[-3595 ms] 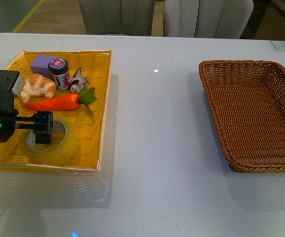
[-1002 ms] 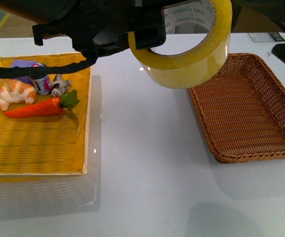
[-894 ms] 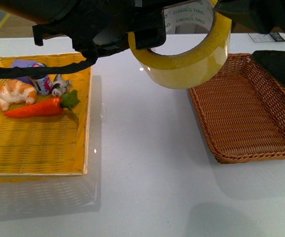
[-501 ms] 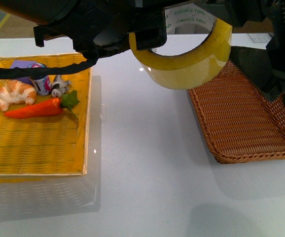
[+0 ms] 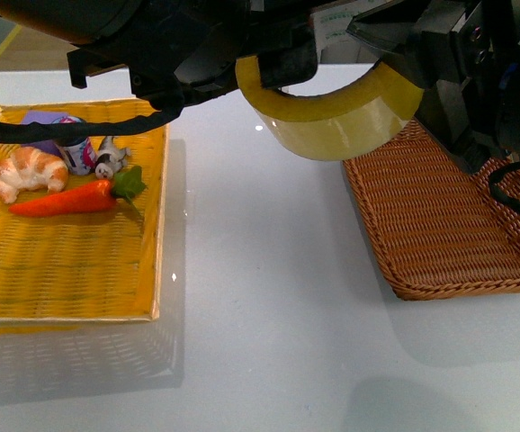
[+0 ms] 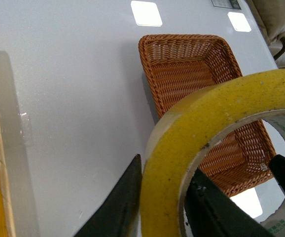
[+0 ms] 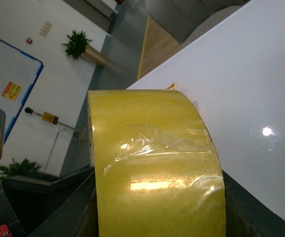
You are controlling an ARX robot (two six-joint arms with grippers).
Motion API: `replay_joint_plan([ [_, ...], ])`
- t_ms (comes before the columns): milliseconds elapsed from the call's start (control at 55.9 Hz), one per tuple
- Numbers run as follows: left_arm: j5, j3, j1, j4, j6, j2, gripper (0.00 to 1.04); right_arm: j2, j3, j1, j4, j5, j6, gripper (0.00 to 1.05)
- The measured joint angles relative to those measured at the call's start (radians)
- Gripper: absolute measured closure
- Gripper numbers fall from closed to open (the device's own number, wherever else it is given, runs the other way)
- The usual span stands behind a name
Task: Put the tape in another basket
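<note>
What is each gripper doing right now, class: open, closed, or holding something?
Left gripper: shut on the tape, one finger inside the roll, one outside.
Right gripper: its fingers flank the tape; whether it grips cannot be told.

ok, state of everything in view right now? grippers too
tape: held in the air, in neither basket
left gripper: shut on the tape's wall
right gripper: either side of the tape, contact unclear
brown basket: on the table, empty
yellow basket: on the table, partly filled
croissant: lying in yellow basket
carrot: lying in yellow basket
</note>
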Motion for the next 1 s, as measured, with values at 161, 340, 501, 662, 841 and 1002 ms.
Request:
replay_joint_plan([
  [161,0.008,0.0,0.0,0.015,0.0,0.0,0.51,0.0,0.0,0.0,0.0,-0.009,0.008,0.57],
  [340,0.022,-0.027,0.011,0.067,0.0,-0.027,0.16,0.0,0.0,-0.008,0.005,-0.008,0.016,0.58],
  [501,0.02,-0.073,0.035,0.108,-0.001,-0.08,0.1,0.0,-0.006,-0.04,0.005,-0.006,0.024,0.58],
  [662,0.016,-0.096,0.06,0.138,0.001,-0.132,0.09,-0.001,-0.023,-0.098,0.006,-0.007,0.043,0.58],
  [841,-0.492,-0.381,0.092,0.7,0.323,-0.193,0.39,-0.002,-0.032,-0.174,0.006,-0.028,0.05,0.58],
  [1002,-0.435,-0.575,0.199,0.787,0.422,-0.36,0.66,0.023,-0.03,-0.264,0.022,-0.043,0.055,0.58],
])
